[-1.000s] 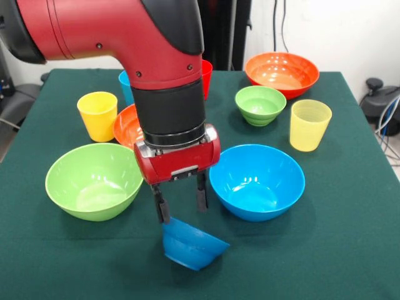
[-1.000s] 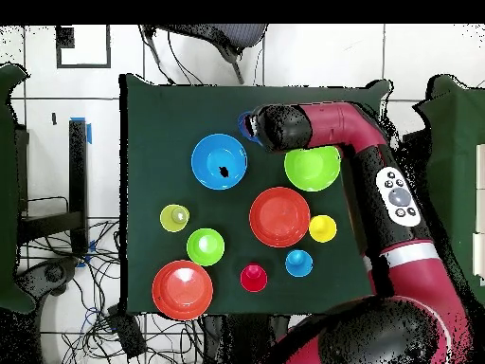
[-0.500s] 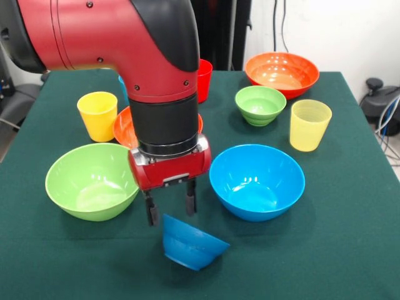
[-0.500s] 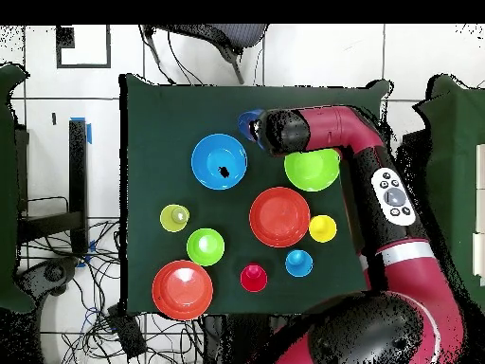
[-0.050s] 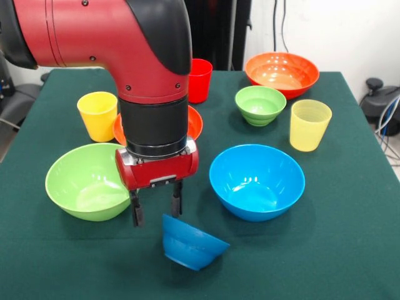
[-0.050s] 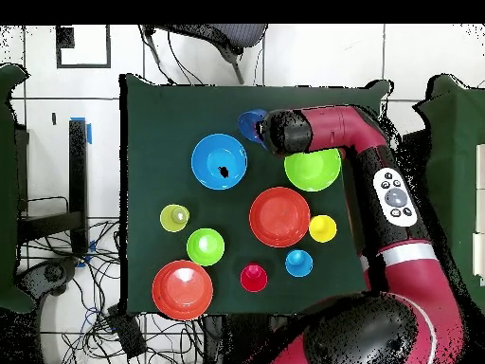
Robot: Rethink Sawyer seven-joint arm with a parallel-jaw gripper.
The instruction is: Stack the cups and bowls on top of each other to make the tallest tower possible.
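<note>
Front view: jaws [image 5: 155,209] parted (empty).

Front view: close and low, at the table's [image 5: 350,250] near edge, looking across and a little down, arm [image 5: 125,44] dropping in from the top. Overhead view: high up, looking straight down, whole table [image 6: 152,123] plus floor around it. Shared by both: the green cloth, the big blue bowl [image 5: 257,181] [image 6: 219,160] and the arm [image 6: 332,133], turned half round between views

gripper [image 5: 155,207] lowered and shifted off small dark blue bowl [image 5: 191,244], fingers [image 5: 135,212] seemingly apart
</note>
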